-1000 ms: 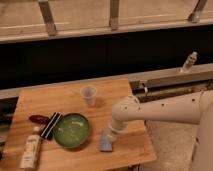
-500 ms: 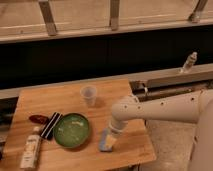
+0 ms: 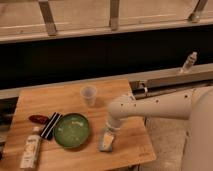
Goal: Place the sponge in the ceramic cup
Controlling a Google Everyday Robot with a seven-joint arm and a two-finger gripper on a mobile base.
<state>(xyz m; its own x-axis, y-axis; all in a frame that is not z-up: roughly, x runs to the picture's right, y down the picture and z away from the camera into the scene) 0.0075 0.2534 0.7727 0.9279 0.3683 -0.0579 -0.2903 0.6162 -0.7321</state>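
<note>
The light blue sponge [image 3: 106,142] lies flat on the wooden table [image 3: 55,97], just right of the green bowl. My gripper [image 3: 110,131] points down at the sponge's upper end, right over it, and stands open. The white arm reaches in from the right. The small whitish ceramic cup [image 3: 88,95] stands upright near the table's back edge, up and to the left of the gripper and clear of the arm.
A round green bowl [image 3: 72,131] sits left of the sponge. Further left lie a black flat object [image 3: 50,125], a red object [image 3: 38,119] and a white bottle [image 3: 31,148]. Another bottle [image 3: 188,62] stands on the ledge at right. The table's right edge is near the sponge.
The gripper has shifted a little sideways over the sponge. The sponge, cup and bowl have stayed where they were.
</note>
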